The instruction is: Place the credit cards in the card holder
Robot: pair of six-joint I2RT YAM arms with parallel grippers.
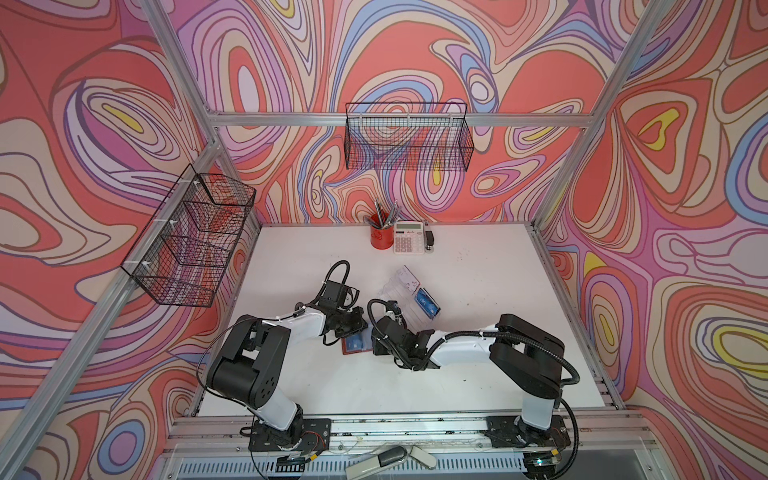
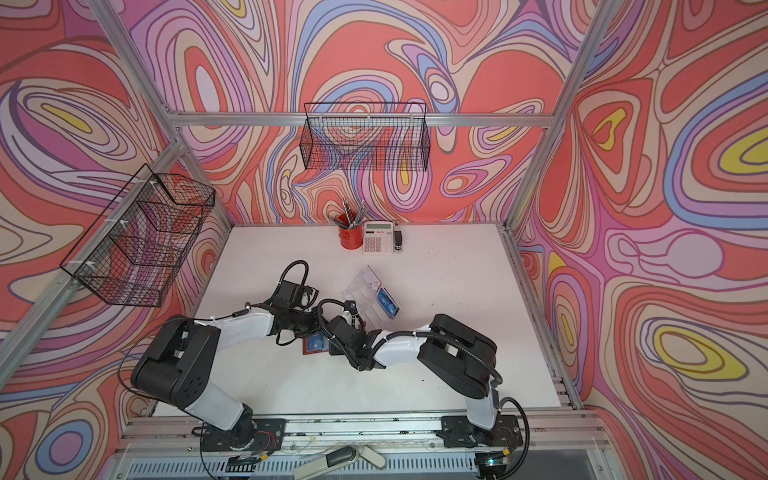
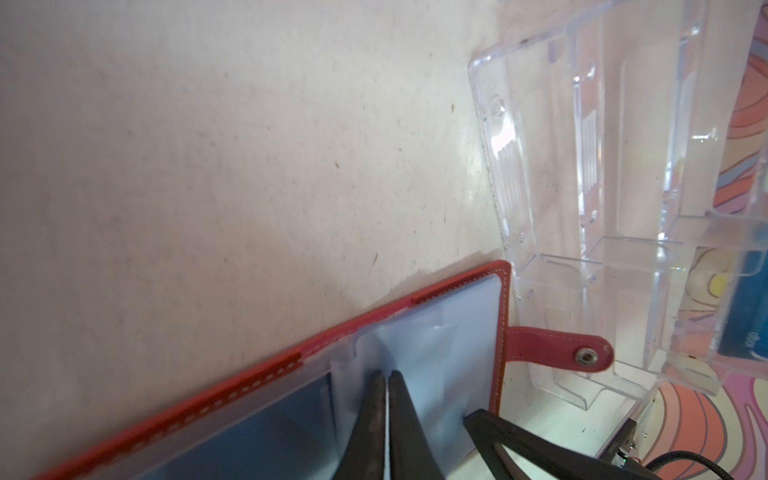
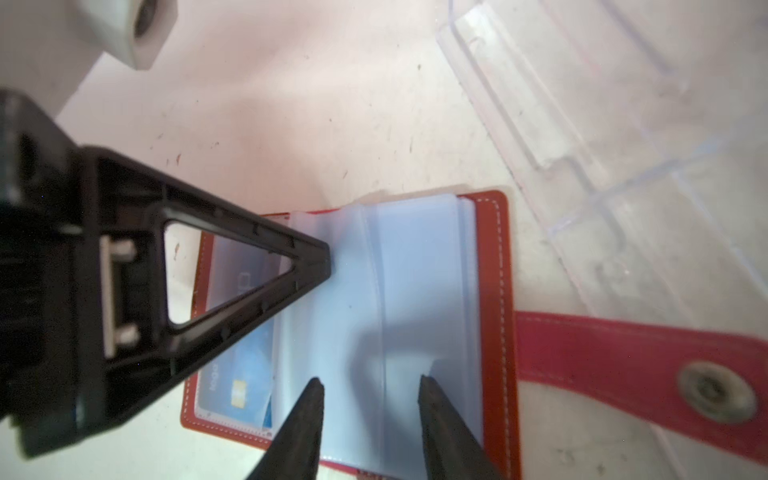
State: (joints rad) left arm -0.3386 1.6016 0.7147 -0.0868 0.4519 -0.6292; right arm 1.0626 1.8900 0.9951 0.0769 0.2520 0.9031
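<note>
Left wrist view: the left gripper [image 3: 385,372] is seen with its jaws pressed together over the clear sleeves [image 3: 449,316] of the red wallet [image 3: 548,347], a thin pale edge caught between the tips; whether that edge is a sleeve leaf or a card cannot be told. The wallet lies open on the table [image 1: 478,332], its snap strap reaching toward the clear acrylic card holder [image 3: 540,124] just beside it. In the right wrist view the right gripper [image 4: 370,380] is held low over the wallet's outer sleeves, jaws apart and nothing between them. One blue credit card [image 4: 237,374] is seen in a sleeve on the other page, partly hidden behind the left gripper. In both top views more blue credit cards [image 1: 424,304] are shown standing in a tier of the card holder. The step in hand is judged to be the freeing of a card from the wallet: something thin is pinched by one gripper while the page can be steadied by the other. For the next move, what is pinched must first be made sure of; a leaf should be lifted only enough for the pocket mouth to open, and the card should then be drawn out along its pocket and carried to a free tier.
</note>
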